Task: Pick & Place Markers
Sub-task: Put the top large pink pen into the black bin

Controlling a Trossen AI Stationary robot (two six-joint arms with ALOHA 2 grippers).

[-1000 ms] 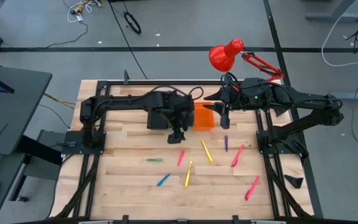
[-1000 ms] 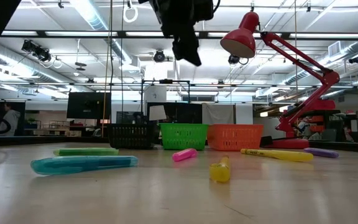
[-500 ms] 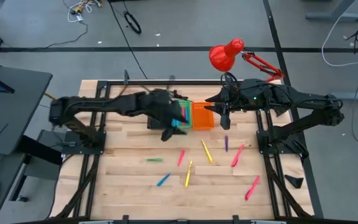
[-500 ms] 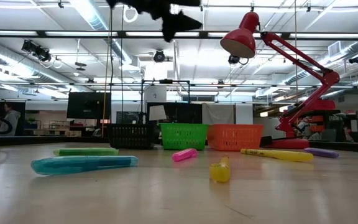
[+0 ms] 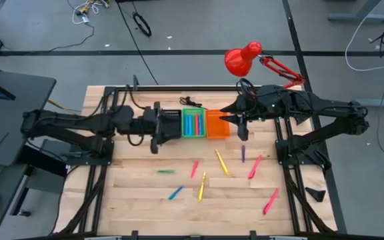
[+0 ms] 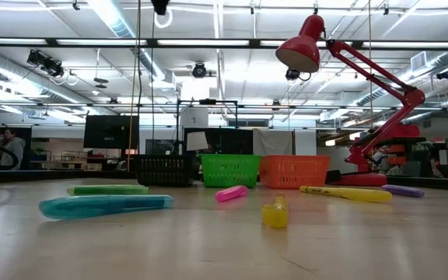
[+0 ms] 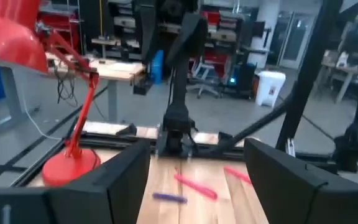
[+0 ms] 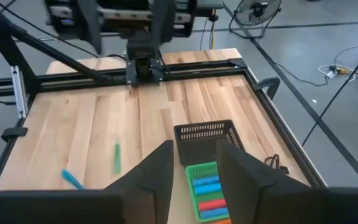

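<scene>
Now, high view: left gripper [image 5: 155, 137] had swung back off the green mesh bin [image 5: 193, 124], jaws wide, empty; coloured plastic markers [image 5: 201, 186] lay loose on the wooden table [image 5: 132, 193] | left wrist: fingers [image 7: 123, 174] spread | right wrist: right gripper [image 8: 194, 163] over bins, half-parted, empty; more markers await.

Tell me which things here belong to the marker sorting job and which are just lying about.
Job:
- loose markers on the table
- markers already in the green bin
- black bin
- orange bin

Lying about:
- red desk lamp
- cables on the floor
</scene>
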